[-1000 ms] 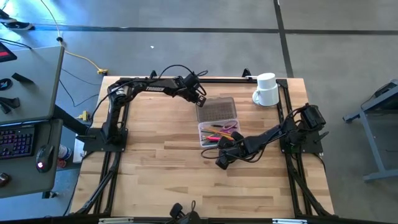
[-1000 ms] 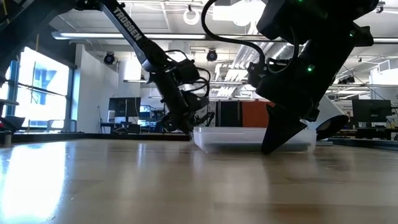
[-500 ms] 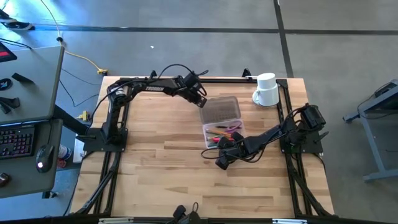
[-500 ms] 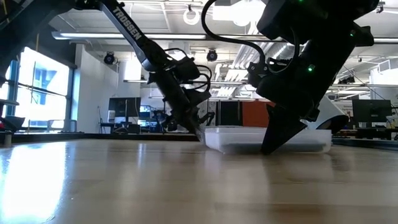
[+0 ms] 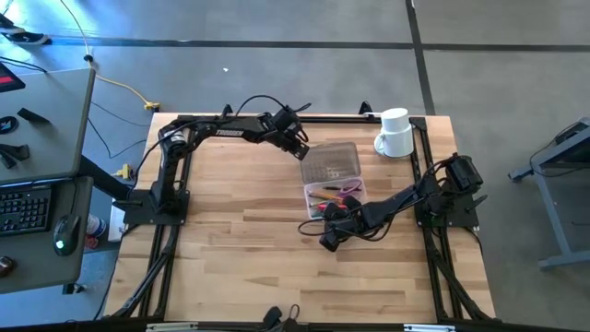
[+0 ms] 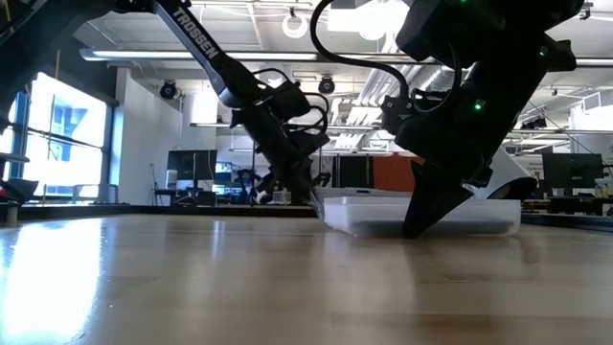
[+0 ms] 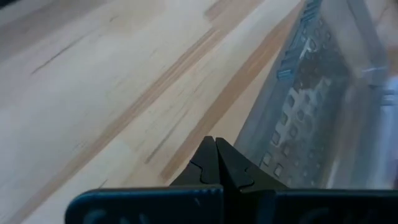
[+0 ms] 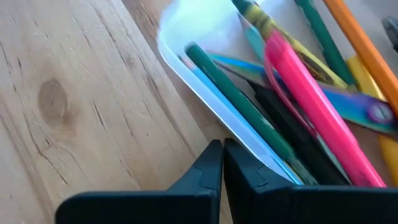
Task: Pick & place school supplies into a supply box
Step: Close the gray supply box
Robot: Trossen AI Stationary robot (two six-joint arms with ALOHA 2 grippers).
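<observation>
The supply box [image 5: 334, 183] sits in the middle of the worktop [image 5: 230, 258], with lots of bare wood in front. Its dotted lid [image 5: 330, 162] lies open toward the back. The left hand [image 5: 304, 152] is clenched, touching the lid's back corner. The right hand [image 5: 329, 214] is clenched too, holding nothing, at the box's front corner. Pens and scissors [image 8: 348, 102] lie inside. A white mug [image 5: 396, 134] stands near the back right corner.

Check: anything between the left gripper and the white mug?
Yes. In the high view the supply box's open dotted lid lies between the left gripper and the white mug; past the lid is bare table.
</observation>
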